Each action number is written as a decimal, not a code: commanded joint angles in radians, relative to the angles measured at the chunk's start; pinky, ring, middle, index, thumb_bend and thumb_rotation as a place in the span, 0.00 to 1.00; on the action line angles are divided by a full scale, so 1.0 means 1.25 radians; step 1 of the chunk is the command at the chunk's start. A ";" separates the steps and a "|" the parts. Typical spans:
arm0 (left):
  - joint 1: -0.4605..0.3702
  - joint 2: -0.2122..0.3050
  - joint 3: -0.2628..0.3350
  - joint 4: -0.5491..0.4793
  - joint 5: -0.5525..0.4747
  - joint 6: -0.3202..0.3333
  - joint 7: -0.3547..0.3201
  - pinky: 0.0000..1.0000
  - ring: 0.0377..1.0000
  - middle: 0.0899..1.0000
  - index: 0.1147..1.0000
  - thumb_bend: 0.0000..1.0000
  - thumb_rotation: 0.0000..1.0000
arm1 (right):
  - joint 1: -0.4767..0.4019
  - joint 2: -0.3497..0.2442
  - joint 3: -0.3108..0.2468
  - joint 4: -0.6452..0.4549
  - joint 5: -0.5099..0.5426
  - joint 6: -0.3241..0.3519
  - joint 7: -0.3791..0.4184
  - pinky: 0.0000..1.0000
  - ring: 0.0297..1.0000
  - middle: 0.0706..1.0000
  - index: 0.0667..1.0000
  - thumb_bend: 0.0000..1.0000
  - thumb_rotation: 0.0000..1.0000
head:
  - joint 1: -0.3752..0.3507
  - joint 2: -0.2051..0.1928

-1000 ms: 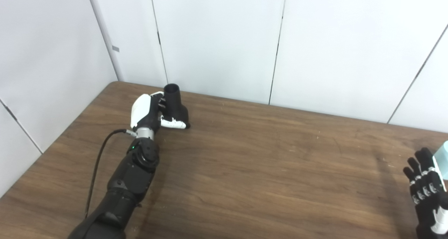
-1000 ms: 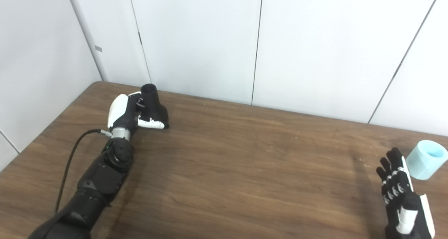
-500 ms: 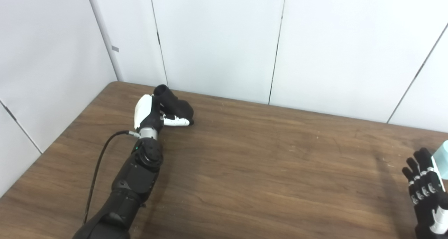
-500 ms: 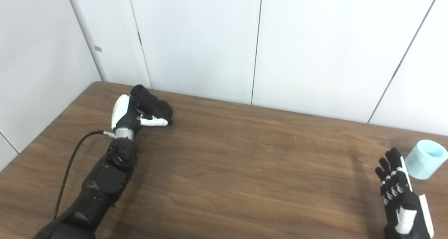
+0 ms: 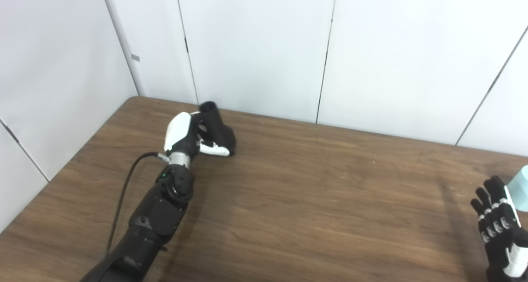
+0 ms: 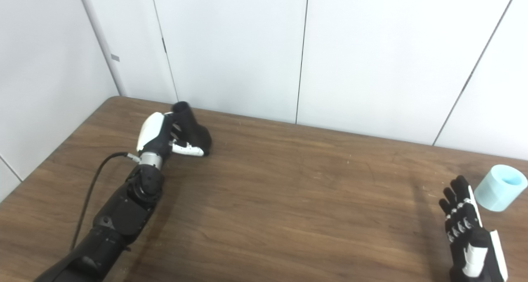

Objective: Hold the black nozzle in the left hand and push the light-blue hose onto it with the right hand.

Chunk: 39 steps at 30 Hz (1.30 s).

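My left hand (image 6: pixel 159 134) grips the matte black nozzle (image 6: pixel 193 128), flared base down.
My right hand (image 6: pixel 470 232), fingers spread and empty, sits just beside the short light-blue hose (image 6: pixel 500 188).

White panelled walls (image 5: pixel 255 46); brown wooden table (image 5: pixel 313 199).

A brown wooden table (image 5: pixel 313 216) stands against white wall panels (image 5: pixel 255 46).
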 commanded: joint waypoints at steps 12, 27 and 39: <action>-0.026 0.016 -0.149 -0.070 0.089 0.092 -0.204 0.59 0.48 0.42 0.43 0.53 0.00 | 0.059 0.045 0.025 0.009 -0.009 0.021 -0.022 0.97 0.99 1.00 1.00 0.74 1.00 | -0.024 0.013; 0.017 -0.032 -0.207 -0.087 0.101 0.043 -0.192 0.50 0.48 0.44 0.41 0.53 0.00 | 0.063 0.051 0.035 -0.016 -0.024 0.033 -0.029 0.98 0.99 1.00 1.00 0.75 1.00 | -0.048 0.028; 0.095 -0.097 -0.192 -0.164 0.054 0.013 -0.178 0.38 0.35 0.40 0.44 0.53 0.00 | 0.062 0.062 0.042 -0.034 -0.033 0.056 -0.035 0.98 0.99 1.00 1.00 0.75 1.00 | -0.075 0.041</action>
